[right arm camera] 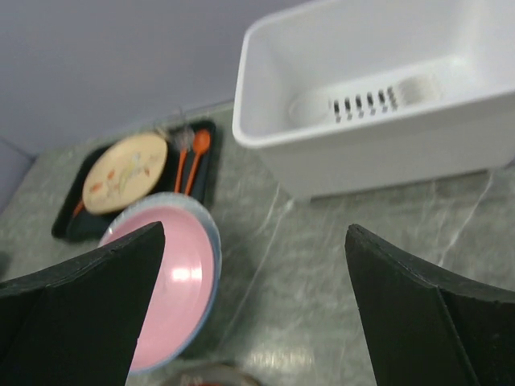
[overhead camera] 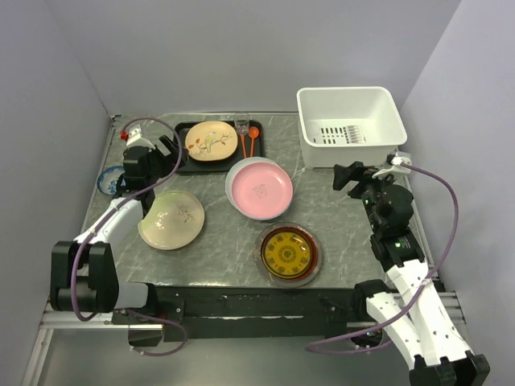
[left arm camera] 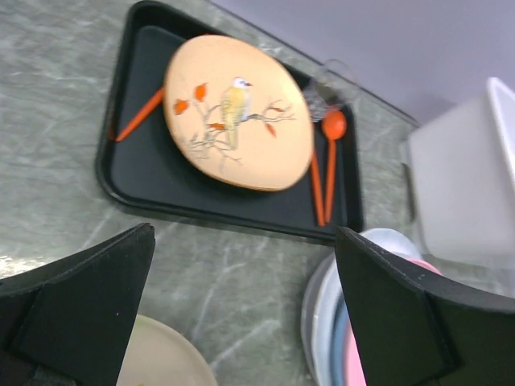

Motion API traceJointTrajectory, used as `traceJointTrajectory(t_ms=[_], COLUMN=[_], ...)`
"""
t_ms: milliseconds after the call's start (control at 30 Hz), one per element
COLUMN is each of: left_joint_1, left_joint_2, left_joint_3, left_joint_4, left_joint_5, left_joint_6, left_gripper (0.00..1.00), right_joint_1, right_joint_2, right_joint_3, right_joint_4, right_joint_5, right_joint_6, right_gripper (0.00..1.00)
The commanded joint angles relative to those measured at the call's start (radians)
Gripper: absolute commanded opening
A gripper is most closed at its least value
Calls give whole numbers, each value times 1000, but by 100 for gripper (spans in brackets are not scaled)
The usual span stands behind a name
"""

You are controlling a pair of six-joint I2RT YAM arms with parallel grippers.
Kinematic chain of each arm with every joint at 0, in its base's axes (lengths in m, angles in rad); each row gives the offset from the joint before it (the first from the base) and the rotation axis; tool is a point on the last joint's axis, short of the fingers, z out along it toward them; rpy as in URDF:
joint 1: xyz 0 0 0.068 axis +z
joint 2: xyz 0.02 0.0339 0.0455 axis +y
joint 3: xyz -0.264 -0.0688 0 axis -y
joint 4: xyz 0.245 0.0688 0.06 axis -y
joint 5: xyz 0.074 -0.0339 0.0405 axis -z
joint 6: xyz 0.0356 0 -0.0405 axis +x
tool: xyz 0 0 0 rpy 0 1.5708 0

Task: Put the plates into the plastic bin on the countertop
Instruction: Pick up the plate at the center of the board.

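Note:
Four plates lie on the grey-green countertop [overhead camera: 346, 233]: a cream bird-painted plate [overhead camera: 211, 141] on a black tray, a pink plate with a pale rim [overhead camera: 260, 189], a cream floral plate [overhead camera: 171, 219] and a gold-patterned dark red plate [overhead camera: 289, 253]. The white plastic bin [overhead camera: 350, 125] stands at the back right with nothing in it. My left gripper [overhead camera: 166, 148] hovers open between the tray and the floral plate. Over the counter in front of the bin, my right gripper [overhead camera: 348, 175] is open too. The left gripper [left arm camera: 243, 233] and the right gripper [right arm camera: 255, 229] both show bare counter between their fingers.
The black tray [overhead camera: 183, 157] also holds orange utensils [overhead camera: 248, 141] and a clear glass. A small blue-patterned bowl [overhead camera: 110, 178] sits at the far left by the wall. Walls close in on three sides. The bin [right arm camera: 370, 104] has slotted vents in its floor.

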Motion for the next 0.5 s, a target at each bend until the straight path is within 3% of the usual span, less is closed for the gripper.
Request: traceJointTrajectory(t_ms=[0, 167, 333, 467], left_joint_1=[-10, -26, -26, -26], left_joint_2=[-91, -134, -142, -152], left_joint_3=[-1, -10, 64, 84], left_joint_4=[19, -117, -356, -385], left_joint_5=[88, -16, -236, -225], left_joint_6=[-39, -48, -94, -112], left_gripper=[99, 99, 99, 99], right_joint_1=[6, 13, 88, 171], right_joint_2=[6, 57, 140, 170], right_joint_3=[-4, -5, 44, 70], right_joint_4=[-111, -92, -84, -72], right_joint_5=[-107, -179, -181, -159], right_joint_6=[38, 92, 117, 158], right_gripper=[100, 100, 100, 100])
